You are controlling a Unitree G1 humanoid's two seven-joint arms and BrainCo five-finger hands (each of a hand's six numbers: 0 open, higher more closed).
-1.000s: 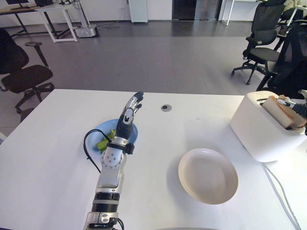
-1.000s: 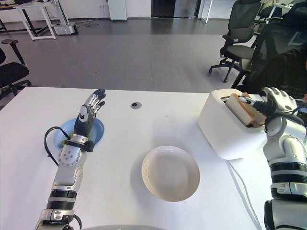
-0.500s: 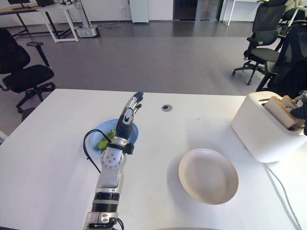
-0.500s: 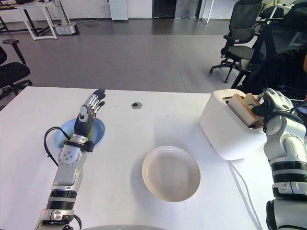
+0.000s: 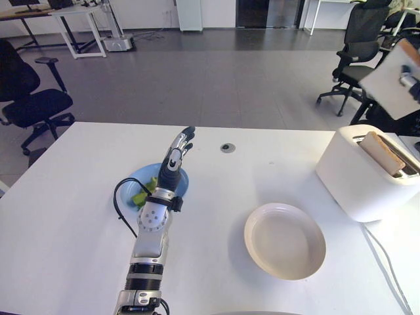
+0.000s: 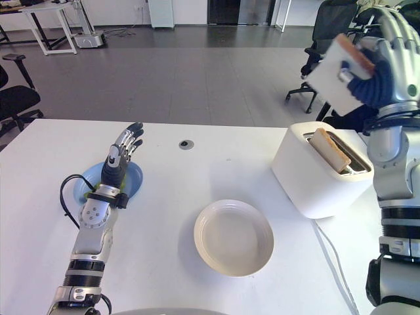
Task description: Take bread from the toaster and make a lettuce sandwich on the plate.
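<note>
Worktop [image 6: 216, 164]: white, with its far edge running straight across and bare floor beyond it. There is a broad free stretch in the middle, broken only by a small round grommet [image 6: 186, 143] near the far edge.

Toaster [image 6: 315, 184]: white, set near the right edge and turned at an angle. Its cord [image 6: 331, 262] trails toward the front along that side. One slice of toast [image 6: 330, 149] stands tilted in a slot, brown on the crust and pale on the face.

Plate [image 6: 233, 239]: white, round and shallow, with nothing on it. It sits front of centre, well apart from the toaster to its right and the blue dish to its left.

Blue dish [image 6: 134, 178]: on the left side, with green lettuce [image 5: 140, 196] inside, partly hidden by the forearm above it.

Left robot hand [image 6: 121, 156]: over the blue dish, fingers stretched out straight toward the far edge — nothing in its grasp.

Right robot hand [image 6: 390, 59]: raised high above the toaster, clear of the worktop, fingers curled round a bread slice [image 6: 331, 79]. The slice is held tilted, its pale flat face toward the camera and a brown crust along the upper edge — in the air, up and to the right of the toaster slots.
</note>
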